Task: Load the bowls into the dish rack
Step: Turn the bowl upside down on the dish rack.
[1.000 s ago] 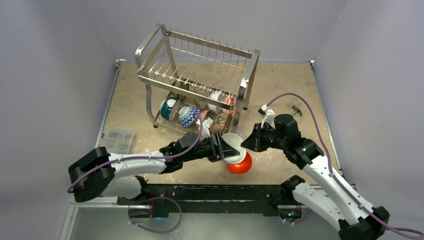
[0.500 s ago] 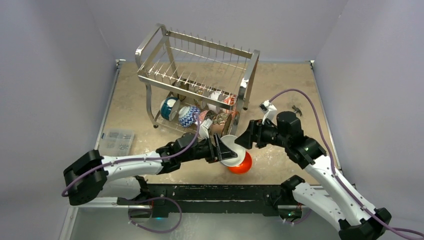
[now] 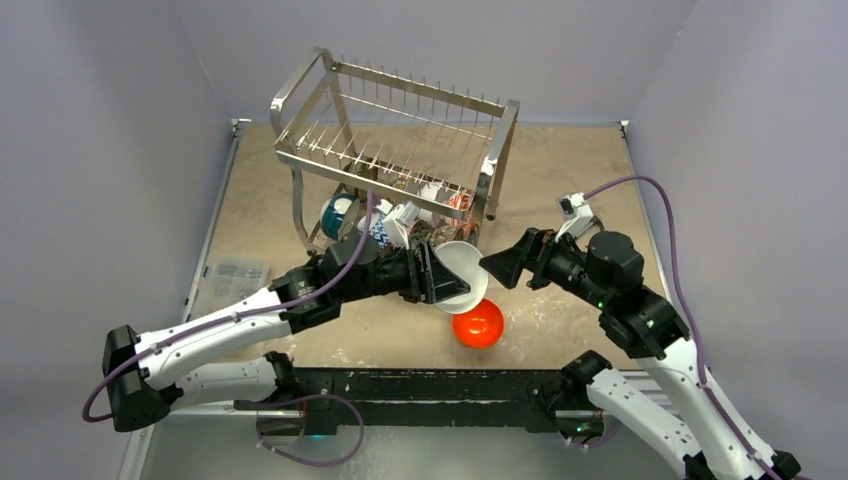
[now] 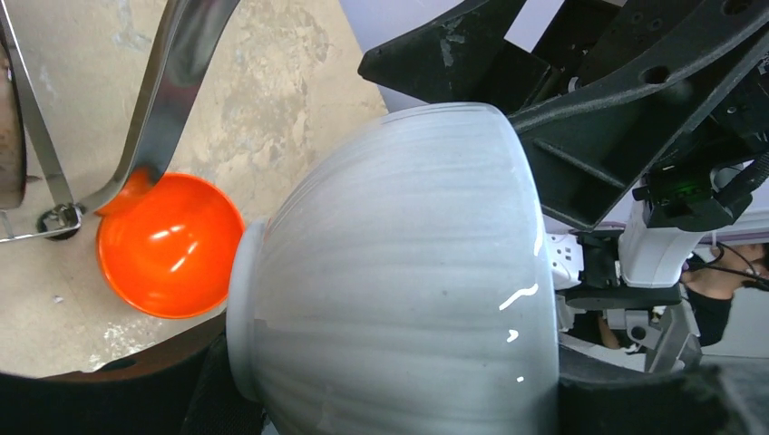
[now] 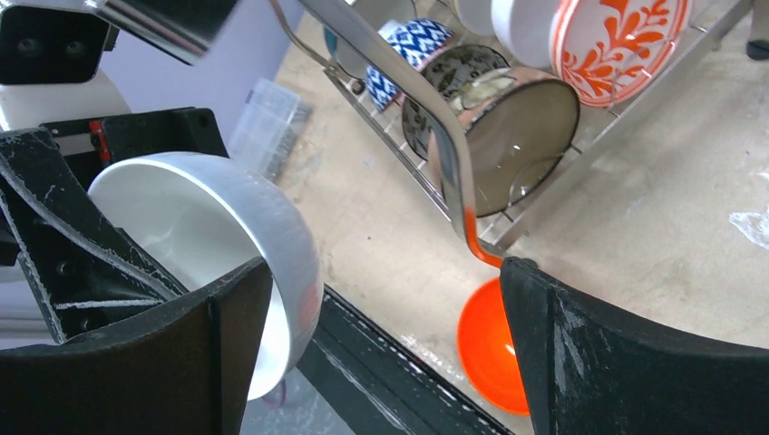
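A white bowl [image 3: 462,275] hangs tilted just in front of the dish rack [image 3: 400,160], my left gripper [image 3: 440,283] holding it between foot and rim. In the left wrist view the white bowl [image 4: 399,272] fills the frame and hides most of the fingers. My right gripper [image 3: 500,268] stands open a little to its right, touching nothing; its view shows the white bowl [image 5: 218,236] beside its left finger [image 5: 136,362]. An orange bowl [image 3: 478,323] lies on the table below. The rack's lower tier holds teal [image 3: 338,215], blue-and-white [image 5: 408,50], brown [image 5: 517,136] and red-patterned [image 5: 617,27] bowls.
A clear plastic box [image 3: 232,280] of small parts lies at the table's left edge. A small dark object [image 3: 593,218] lies at the far right. The black base rail [image 3: 420,385] runs along the near edge. The rack's corner post [image 5: 435,136] comes down near the orange bowl [image 5: 490,344].
My right gripper has opened, let go of the white bowl and risen. The left arm has carried the bowl up and back toward the rack's lower tier.
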`<state>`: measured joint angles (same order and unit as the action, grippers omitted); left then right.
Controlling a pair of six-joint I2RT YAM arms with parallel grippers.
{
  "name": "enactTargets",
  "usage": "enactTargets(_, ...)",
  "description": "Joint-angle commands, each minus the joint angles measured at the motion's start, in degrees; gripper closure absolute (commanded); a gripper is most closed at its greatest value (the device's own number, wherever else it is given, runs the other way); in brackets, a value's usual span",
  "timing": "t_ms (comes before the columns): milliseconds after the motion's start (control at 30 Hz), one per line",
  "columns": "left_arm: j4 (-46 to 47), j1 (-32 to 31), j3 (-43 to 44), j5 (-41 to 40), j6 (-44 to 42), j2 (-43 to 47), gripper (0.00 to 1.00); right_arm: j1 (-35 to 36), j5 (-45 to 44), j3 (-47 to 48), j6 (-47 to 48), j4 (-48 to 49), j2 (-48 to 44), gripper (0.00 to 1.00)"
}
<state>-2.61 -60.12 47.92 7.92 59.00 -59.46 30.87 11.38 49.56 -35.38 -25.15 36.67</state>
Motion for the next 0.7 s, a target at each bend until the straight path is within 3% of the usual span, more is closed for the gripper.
enactTargets(0,-5.5,1.5,10.9,4.7,-5.5,2.5,0.68,-0.6,-6.8,0.3,-0.7,-1.7,0.7,0.05)
enactTargets(400,-2.8,10.4,27.8,25.0,-5.1,-5.7,0.75,-0.6,-4.6,-2.0,-0.9,-0.4,1.1,0.05)
enactTargets(667,-12.8,11.0,32.6,22.7,-11.4,-8.1,0.79,-0.6,-0.4,-0.3,-0.2,2.7,-2.1,0.01)
